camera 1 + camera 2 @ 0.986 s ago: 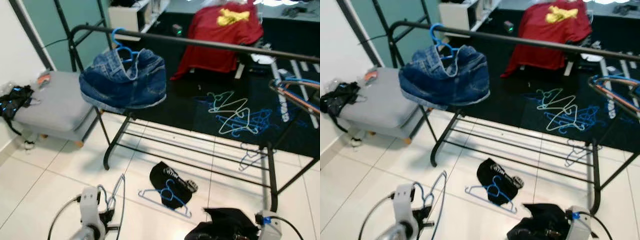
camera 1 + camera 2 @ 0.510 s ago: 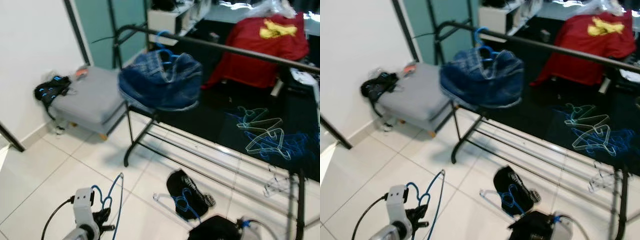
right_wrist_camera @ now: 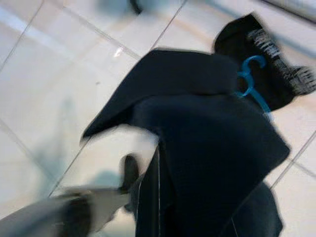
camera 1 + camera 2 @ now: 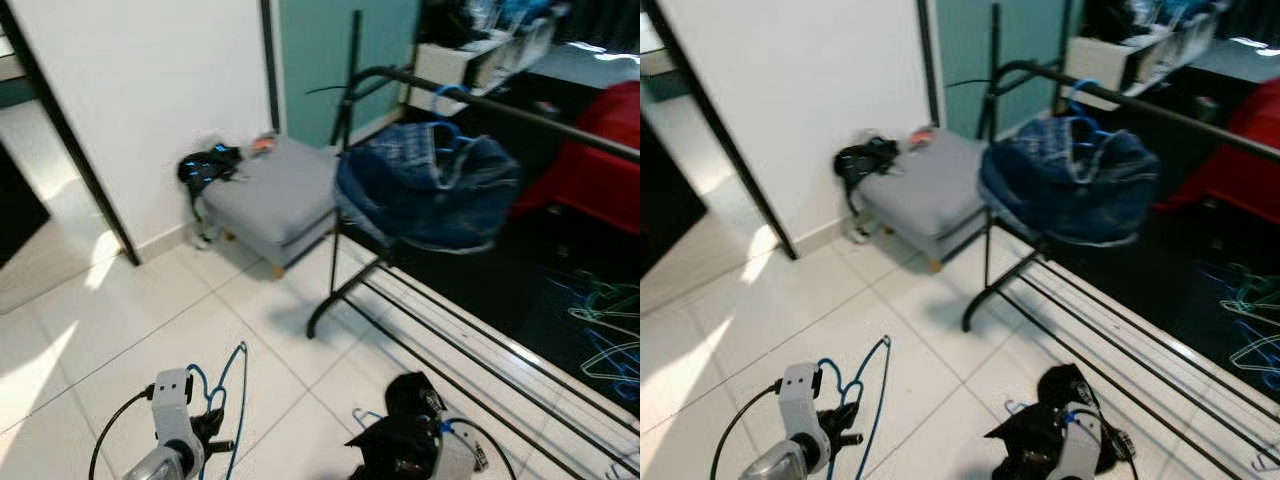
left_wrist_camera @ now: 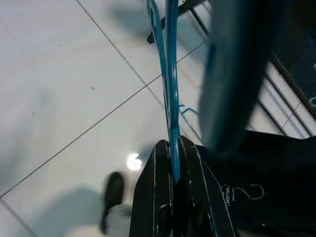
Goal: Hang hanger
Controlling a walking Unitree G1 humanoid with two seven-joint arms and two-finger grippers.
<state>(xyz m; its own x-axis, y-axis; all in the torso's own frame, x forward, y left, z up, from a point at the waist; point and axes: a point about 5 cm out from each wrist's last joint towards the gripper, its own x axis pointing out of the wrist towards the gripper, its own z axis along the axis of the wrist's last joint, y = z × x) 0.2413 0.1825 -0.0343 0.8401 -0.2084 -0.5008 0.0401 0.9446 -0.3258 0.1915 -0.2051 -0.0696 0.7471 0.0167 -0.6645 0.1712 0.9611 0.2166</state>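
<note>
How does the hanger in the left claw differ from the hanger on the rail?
The hanger in the left claw is bare; the hanger on the rail carries denim. The held one sits low over the floor tiles, pinched between the left claw fingers; the rail one hangs by its hook from the black rail. Both are blue.

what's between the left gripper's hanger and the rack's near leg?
Bare white tile in the left eye view: nothing lies between the blue hanger, held in the left gripper, and the rack leg.
</note>
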